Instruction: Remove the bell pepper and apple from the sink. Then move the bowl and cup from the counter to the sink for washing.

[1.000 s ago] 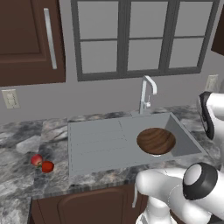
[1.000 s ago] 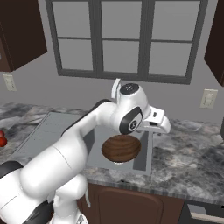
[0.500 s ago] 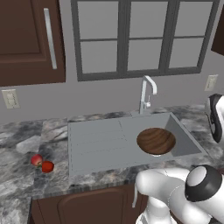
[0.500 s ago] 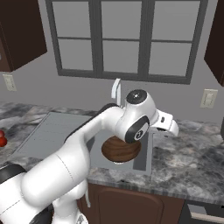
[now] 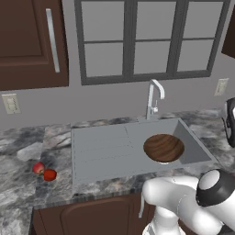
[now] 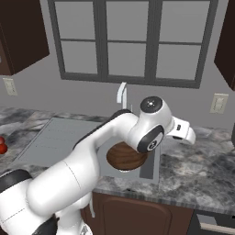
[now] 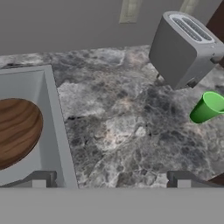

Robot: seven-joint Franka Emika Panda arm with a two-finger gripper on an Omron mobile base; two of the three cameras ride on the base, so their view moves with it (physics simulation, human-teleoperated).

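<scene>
The dark wooden bowl lies in the right part of the grey sink; the hand view shows the bowl at its left edge. On the counter left of the sink lie the apple and, touching it, the bell pepper. The green cup stands on the counter far right, next to a toaster. My gripper hangs open and empty over the stone between sink and cup; its white hand reaches right past the sink's edge.
A grey toaster stands behind the cup by the back wall. The chrome faucet rises behind the sink. My own arm crosses over the basin and hides part of the bowl in the right base view.
The arm has swung to the right, away from the bowl and out over the counter right of the sink. Bowl and fruits lie as before.
</scene>
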